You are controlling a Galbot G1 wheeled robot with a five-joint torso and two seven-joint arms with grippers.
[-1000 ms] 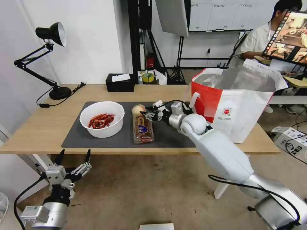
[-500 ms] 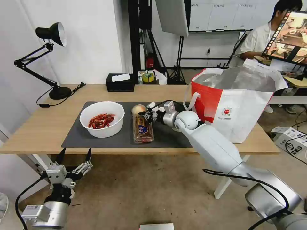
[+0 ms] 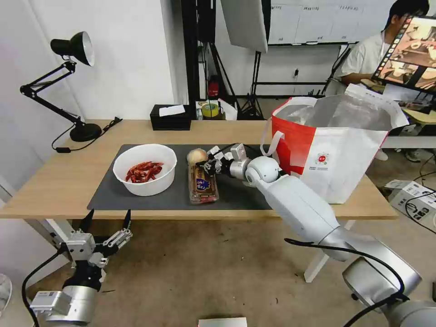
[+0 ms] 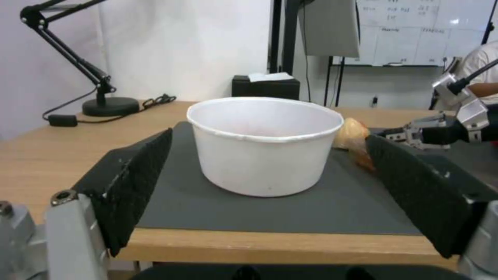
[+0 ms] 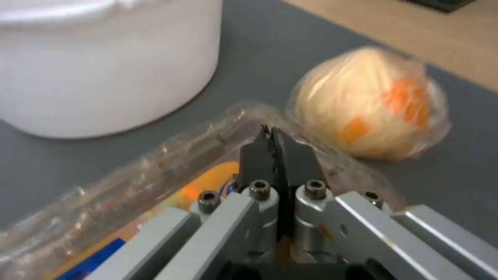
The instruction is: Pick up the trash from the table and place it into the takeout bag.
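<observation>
Where the right tool (image 5: 273,134) pinches shut (tray (image 5: 155,182) rim between), peach ball (image 5: 371,103) just beside.

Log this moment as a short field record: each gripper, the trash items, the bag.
right gripper: fingers pressed together at the far rim of the clear tray, beside the peach ball; whether it pinches the rim cannot be told
left gripper: open, below the near table edge, facing the white bowl
white bowl: on the grey mat, red scraps inside
clear tray: flat on the mat, right of the bowl
takeout bag: upright, open, at the table's right end
</observation>
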